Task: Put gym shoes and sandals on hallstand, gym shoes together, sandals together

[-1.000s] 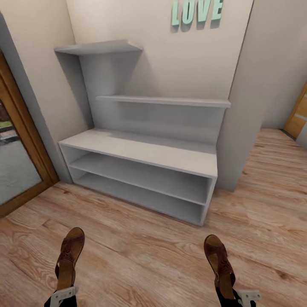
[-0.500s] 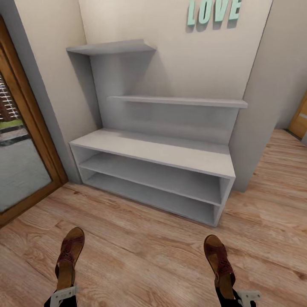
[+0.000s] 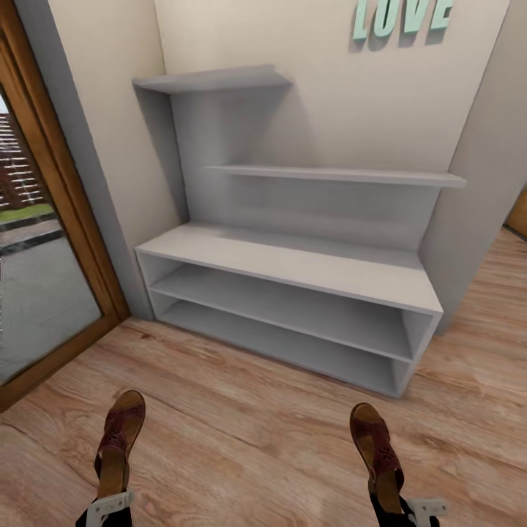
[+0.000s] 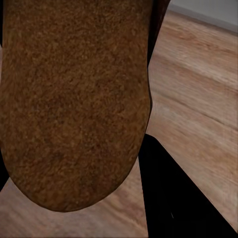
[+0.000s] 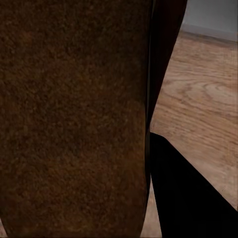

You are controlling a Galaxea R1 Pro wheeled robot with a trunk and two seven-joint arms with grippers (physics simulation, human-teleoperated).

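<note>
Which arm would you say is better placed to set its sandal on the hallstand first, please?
Probably the right. Both grippers hold a sandal, left sandal and right sandal, but the hallstand sits toward the robot's right, so its bench lies more directly ahead of the right gripper than the left gripper.

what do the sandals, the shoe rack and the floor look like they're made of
The sandals, one at the left end effector and one at the right end effector, look like dark brown leather: left sandal, right sandal; the sole has a grainy, matte, suede-like texture. The shoe rack seems to be painted board, smooth, pale grey and matte. The floor looks like wood plank, with visible grain.
</note>
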